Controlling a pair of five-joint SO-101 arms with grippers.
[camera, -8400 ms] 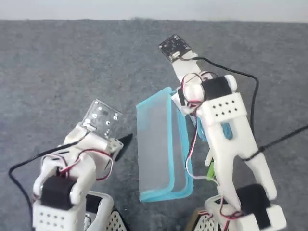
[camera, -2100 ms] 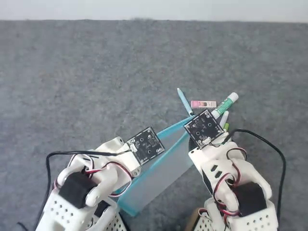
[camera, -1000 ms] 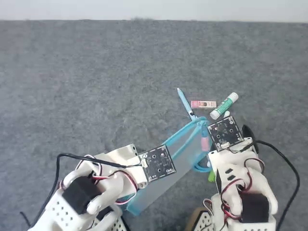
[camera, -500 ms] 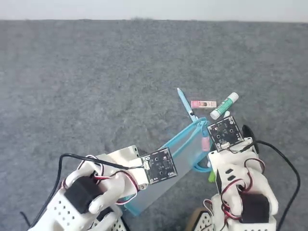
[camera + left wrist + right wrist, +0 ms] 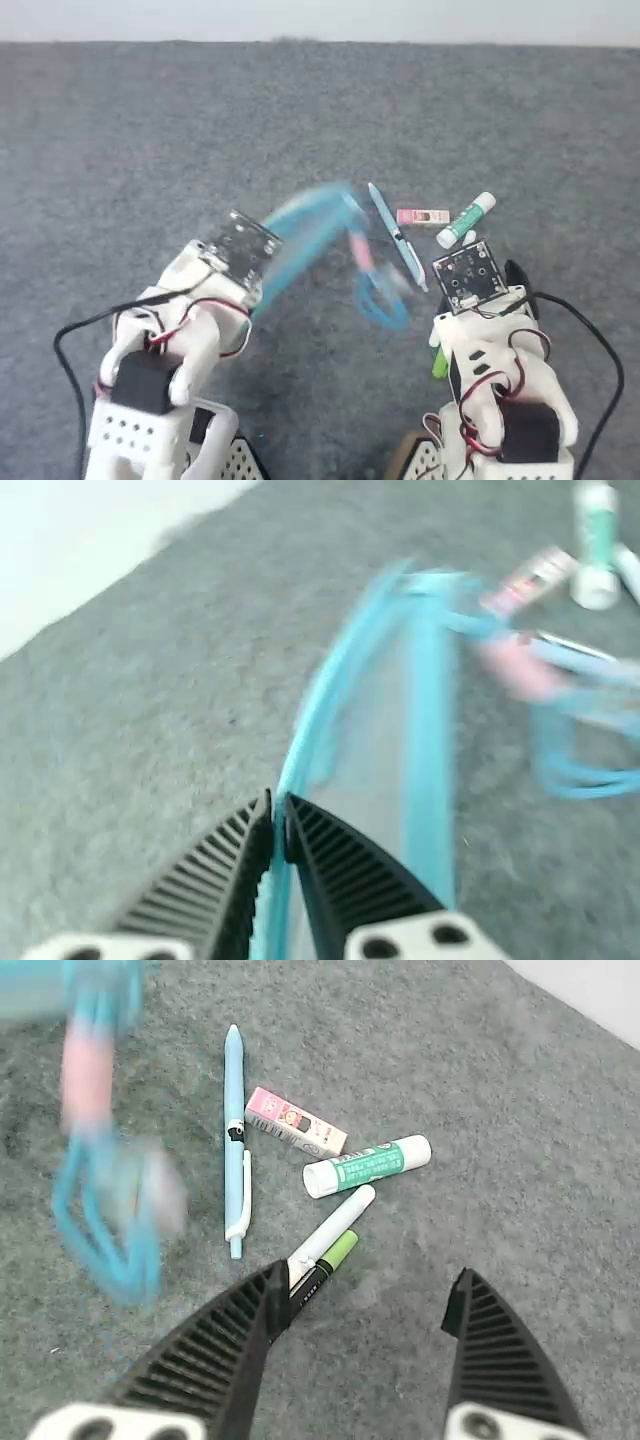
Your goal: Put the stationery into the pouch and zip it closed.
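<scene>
the left gripper (image 5: 278, 810) has two black fingers (image 5: 335, 865) with little ridges. they are pinched together on the blue edge of the pouch (image 5: 385, 740), and the blue edge runs down between them. the pouch is see-through with blue sides, and it stretches away from the gripper over the grey mat (image 5: 130, 730). at its far end hangs a pink tag (image 5: 520, 672), and a thin blue loop (image 5: 572, 775) is just beside the tag. past the far end lie a pale blue pen (image 5: 578, 651), a small pink box (image 5: 535, 575) and a green and white glue stick (image 5: 598, 520). the box and glue stick are near each other. beyond the mat is a white wall (image 5: 90, 530).
</scene>
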